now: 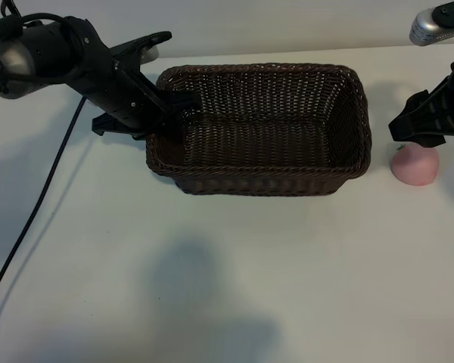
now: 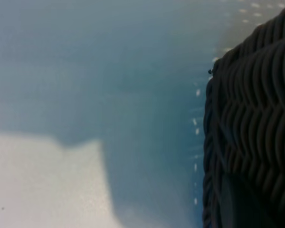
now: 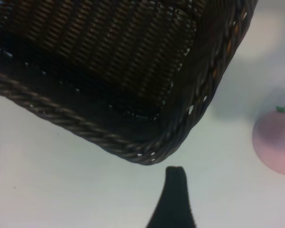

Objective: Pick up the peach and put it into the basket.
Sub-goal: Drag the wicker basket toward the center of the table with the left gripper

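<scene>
The dark-brown woven basket (image 1: 265,128) stands at the middle of the white table. My left gripper (image 1: 169,115) is shut on its left rim, one finger inside the wall and one outside. In the left wrist view the basket's wicker wall (image 2: 256,133) and the table show. The pale-pink peach (image 1: 416,165) with its small green leaf lies on the table just right of the basket. My right gripper (image 1: 418,138) hovers open right above it, not touching. The right wrist view shows a basket corner (image 3: 147,152), the peach (image 3: 275,142) and one dark fingertip (image 3: 175,176).
A black cable (image 1: 38,204) trails from the left arm over the table's left side. A silvery metal part (image 1: 431,26) shows at the top right corner. White tabletop (image 1: 227,287) stretches in front of the basket.
</scene>
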`<act>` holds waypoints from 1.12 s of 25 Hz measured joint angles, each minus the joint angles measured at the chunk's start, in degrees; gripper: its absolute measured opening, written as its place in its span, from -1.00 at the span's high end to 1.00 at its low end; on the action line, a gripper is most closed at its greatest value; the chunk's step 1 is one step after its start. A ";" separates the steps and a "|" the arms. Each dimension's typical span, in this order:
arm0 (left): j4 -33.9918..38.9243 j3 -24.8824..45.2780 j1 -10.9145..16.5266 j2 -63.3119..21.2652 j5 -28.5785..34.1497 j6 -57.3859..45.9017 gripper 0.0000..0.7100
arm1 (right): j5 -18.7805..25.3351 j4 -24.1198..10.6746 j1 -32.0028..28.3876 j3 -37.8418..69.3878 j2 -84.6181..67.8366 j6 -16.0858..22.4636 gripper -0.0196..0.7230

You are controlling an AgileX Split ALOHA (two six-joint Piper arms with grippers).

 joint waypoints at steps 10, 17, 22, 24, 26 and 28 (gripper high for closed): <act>-0.03 -0.06 -0.02 0.00 -0.49 -0.60 0.57 | 0.00 0.00 0.00 0.00 0.00 0.00 -0.65; -0.76 -0.06 -0.02 0.00 -0.35 -1.22 0.05 | 0.00 0.00 0.00 0.00 0.00 0.00 -0.65; -0.06 -0.06 -0.08 -0.62 -0.04 -1.54 -0.81 | 0.00 0.00 0.00 0.00 0.00 0.00 -0.65; 1.30 -0.06 -0.07 -1.81 0.60 -1.85 -0.96 | 0.00 0.00 0.00 0.00 0.00 0.00 -0.65; 2.66 -0.06 -0.07 -3.80 1.59 -1.89 -0.99 | 0.00 0.00 0.00 0.00 0.00 0.00 -0.65; 4.13 -0.06 -0.07 -5.97 3.07 -1.89 -0.98 | 0.07 0.00 0.00 0.00 0.00 0.00 -0.65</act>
